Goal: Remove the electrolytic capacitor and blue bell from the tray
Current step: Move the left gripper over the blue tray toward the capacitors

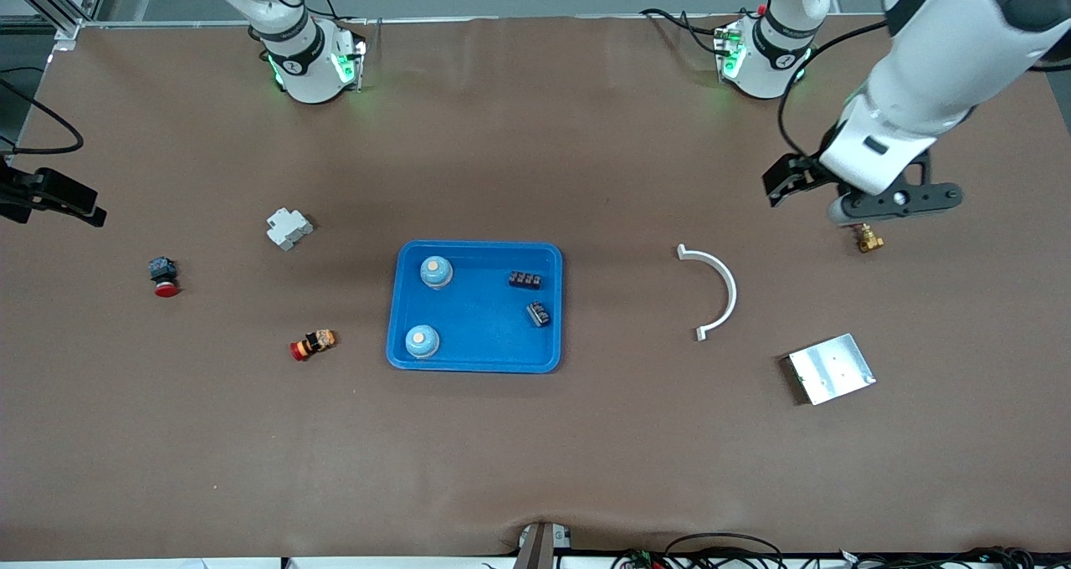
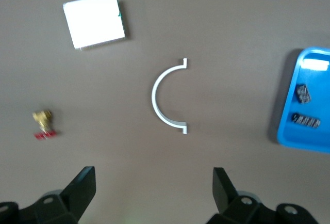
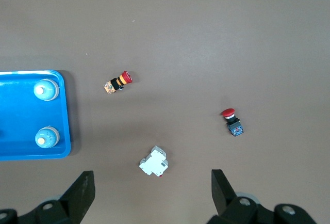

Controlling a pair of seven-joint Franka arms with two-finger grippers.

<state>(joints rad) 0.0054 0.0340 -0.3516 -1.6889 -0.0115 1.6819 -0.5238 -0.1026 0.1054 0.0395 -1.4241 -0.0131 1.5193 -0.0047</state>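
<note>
**Blue tray holds two bells and two dark parts**

Blue tray [image 1: 475, 360] sits mid-table. Left gripper [image 2: 154, 188] hangs wide open over the left arm's end; right gripper [image 3: 152, 190] hangs wide open over the right arm's end. Inside: two blue bells [image 1: 436, 272], two black components [image 1: 525, 279].

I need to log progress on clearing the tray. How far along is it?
Nothing is done: the tray holds two blue bells and two dark components. Nothing is in hand; the left gripper and right gripper hang open over bare table. All removals remain.
</note>
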